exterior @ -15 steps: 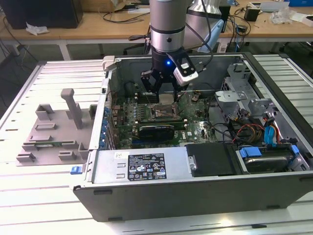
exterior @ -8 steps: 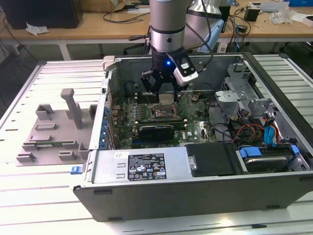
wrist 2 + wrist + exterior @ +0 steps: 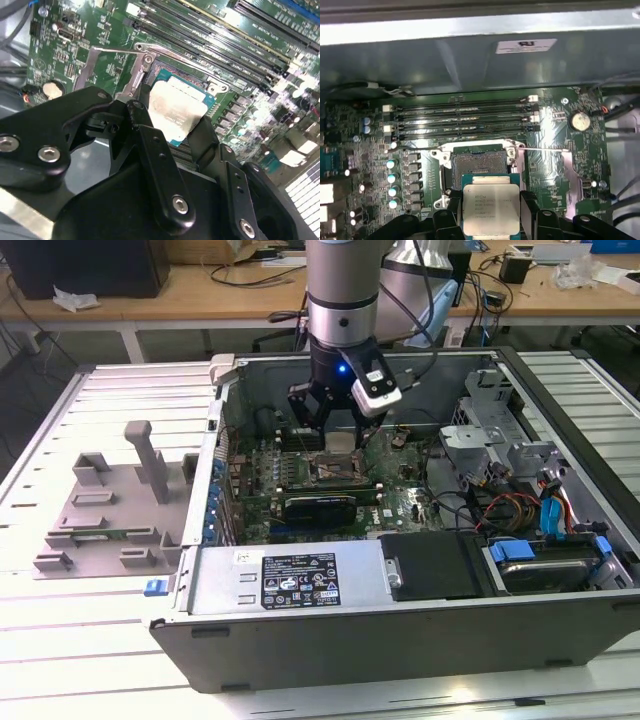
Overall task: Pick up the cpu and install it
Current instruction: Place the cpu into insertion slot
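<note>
Clamping the cpu [image 3: 491, 209] by two opposite edges, the jaws stand closed to the chip's width, with one black finger [image 3: 451, 206] on each side. We see the same hold in the second wrist view, where the cpu [image 3: 177, 112] sits between the fingers [image 3: 144, 127] with its metal top facing up.

We locate the cpu just over the socket [image 3: 479, 167], apart from it and not yet seated. The socket's contact field is bare. We cannot tell how much height separates the two. The load plate [image 3: 570, 172] is swung open to one side of the socket, and a thin lever wire [image 3: 545, 149] runs beside it.

Next outward, we note four memory slots [image 3: 465, 119] running along one side of the socket, between it and the case wall. A coin cell [image 3: 580, 120] sits near the open plate.

In the exterior view, the gripper [image 3: 332, 432] hangs upright over the middle of the motherboard [image 3: 405, 502]. The board lies on the floor of the open case [image 3: 400, 635]. Along the case wall nearest that camera we find a silver power supply [image 3: 285, 580] and, touching it, a black drive [image 3: 435, 565]. Blue cables [image 3: 553, 515] lie at the case's end towards the exterior view's right.

The case lies on a ribbed table [image 3: 60, 660]. A grey tray [image 3: 110, 510] with upright blocks lies on the table just beside the case, at the exterior view's left.
</note>
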